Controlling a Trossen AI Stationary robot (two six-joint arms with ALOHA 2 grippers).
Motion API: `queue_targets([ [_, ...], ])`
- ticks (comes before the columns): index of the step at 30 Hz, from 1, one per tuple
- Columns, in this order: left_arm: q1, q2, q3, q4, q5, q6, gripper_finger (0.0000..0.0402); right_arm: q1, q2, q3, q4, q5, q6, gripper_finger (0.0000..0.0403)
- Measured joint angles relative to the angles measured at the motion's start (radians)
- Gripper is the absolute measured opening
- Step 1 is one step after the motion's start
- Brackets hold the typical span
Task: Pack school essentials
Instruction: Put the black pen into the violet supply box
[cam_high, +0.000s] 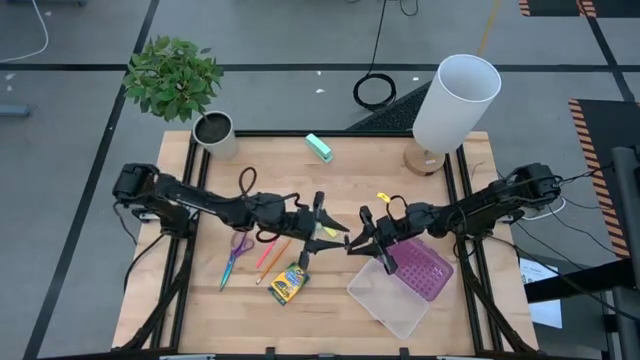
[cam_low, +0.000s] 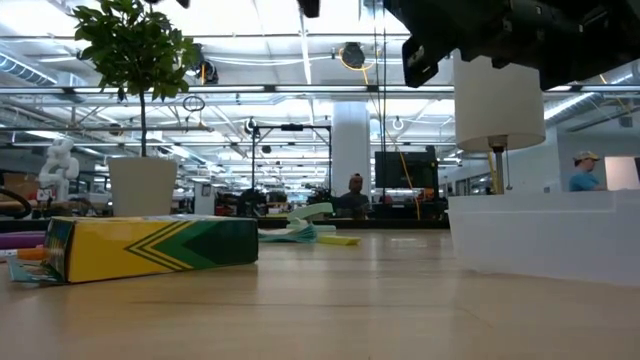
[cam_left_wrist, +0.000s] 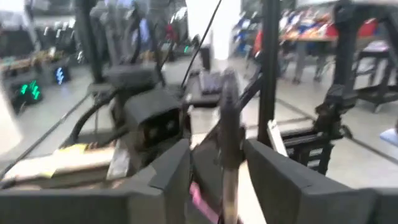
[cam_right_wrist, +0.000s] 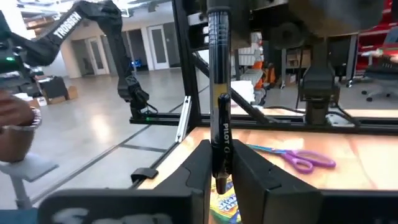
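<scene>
Pen (cam_right_wrist: 219, 93) sits between both hands mid-tabletop, off the surface: right hand (cam_high: 362, 240) pinches it, fingers narrow around the black PILOT barrel, which stands upright between them in its wrist view. Left hand (cam_high: 330, 232) meets it tip to tip; a dark rod sits between its fingers, but they aren't clamped. Scissors (cam_high: 237, 254), pencil (cam_high: 273, 258) and crayon box (cam_high: 287, 284) lie on the tabletop (cam_high: 250, 320) under the left arm. Purple lid (cam_high: 425, 270) and clear box (cam_high: 385, 295) lie under the right hand.
</scene>
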Motion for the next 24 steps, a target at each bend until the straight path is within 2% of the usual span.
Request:
queue_targets([
  [4,-0.021,-0.082,0.000,-0.150,-0.086,-0.035,0.0208,0.000,-0.005,0.000,-0.049,0.003,0.058,0.0030],
  [8,-0.052,-0.150,0.000,-0.275,-0.151,-0.070,0.0221,0.000,-0.006,0.000,-0.090,0.010,0.128,0.0032],
  [14,-0.090,-0.203,-0.002,-0.431,-0.190,-0.162,0.0223,0.061,-0.017,0.003,-0.240,0.134,0.244,0.0032],
  [19,-0.108,-0.238,-0.001,-0.498,-0.250,-0.229,0.0223,0.187,-0.070,0.072,-0.537,0.331,0.264,0.0031],
  [24,-0.143,-0.264,0.000,-0.511,-0.315,-0.251,0.0223,0.307,-0.115,0.196,-0.931,0.496,0.359,0.0031],
])
